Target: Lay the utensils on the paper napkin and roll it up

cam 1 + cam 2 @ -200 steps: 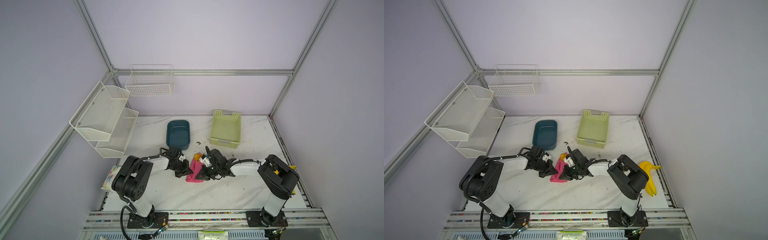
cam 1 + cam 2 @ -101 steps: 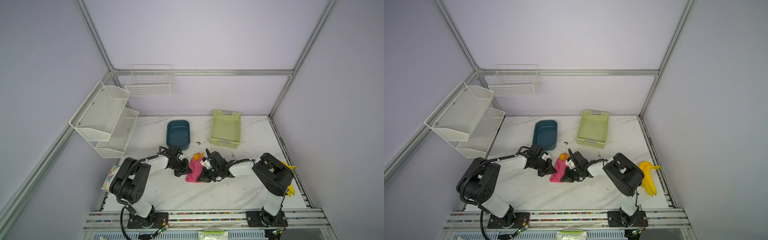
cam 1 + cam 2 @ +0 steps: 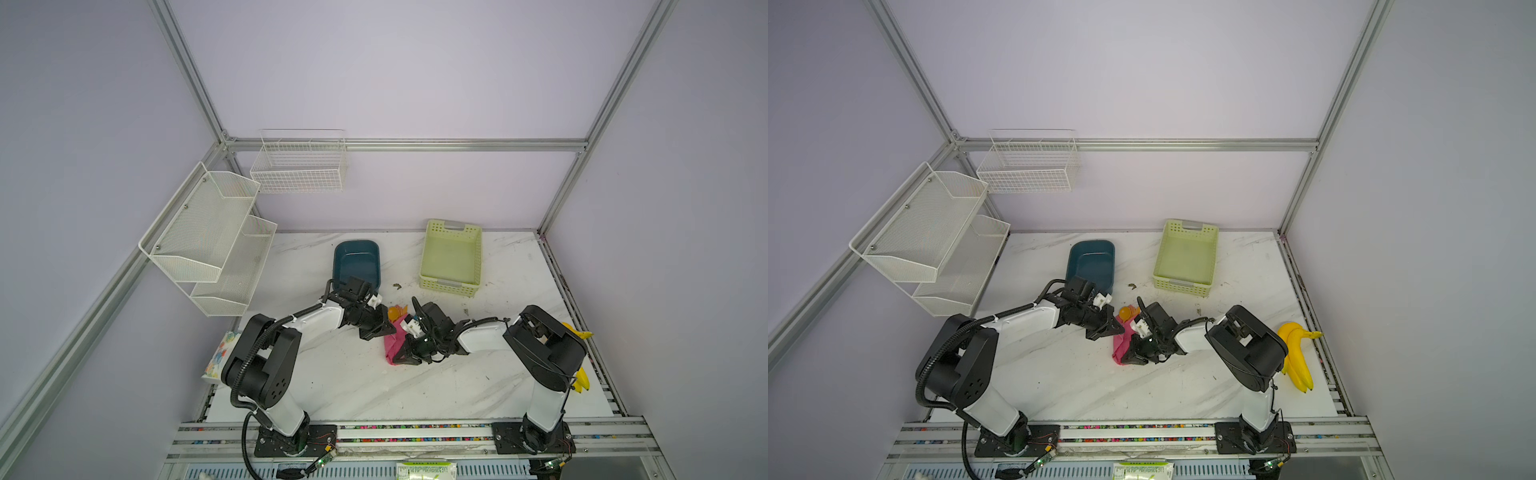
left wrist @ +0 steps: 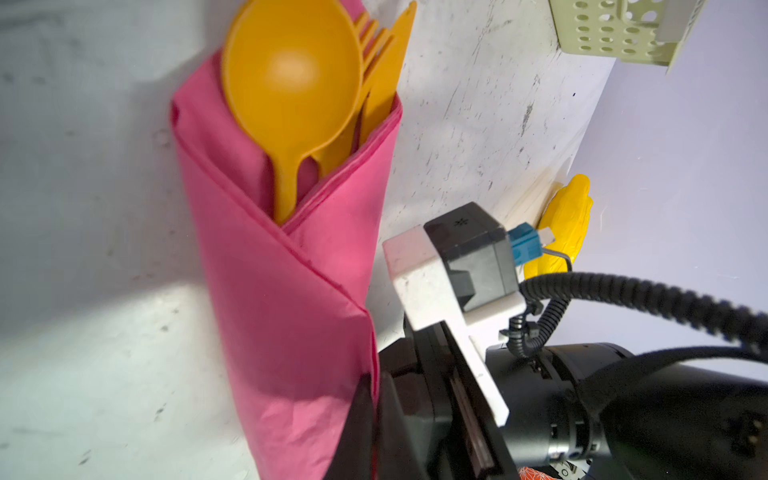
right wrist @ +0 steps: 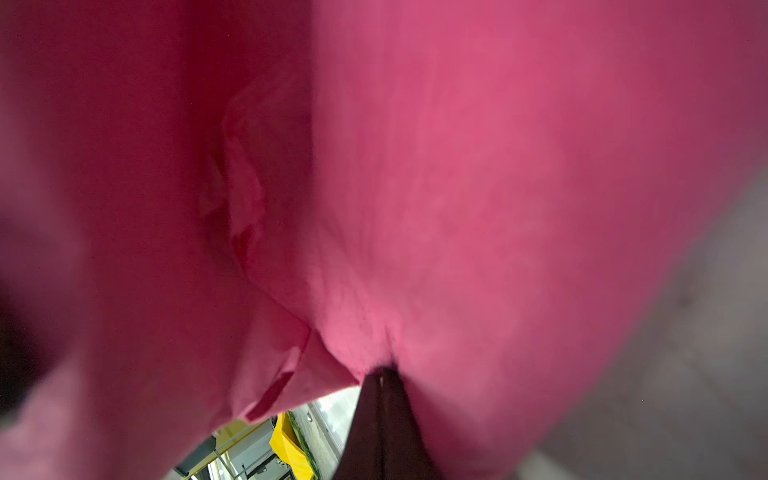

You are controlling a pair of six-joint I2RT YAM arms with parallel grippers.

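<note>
Ideally, the paper napkin (image 4: 291,311) pinched by the right gripper (image 3: 400,360) is pulled snug round the utensils (image 4: 291,70), the left gripper (image 3: 380,331) closed alongside.

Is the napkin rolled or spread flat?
Rolled: the napkin wraps the utensils as a narrow cone, their heads sticking out one end.

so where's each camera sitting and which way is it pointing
both top views: high over the front rail, looking down at the table; both arms, left gripper and right gripper at the paper napkin
left wrist: looks along the roll at the utensils; right arm shows
right wrist: pressed close on blurred pink; shut fingertips
shared: all show the paper napkin
</note>
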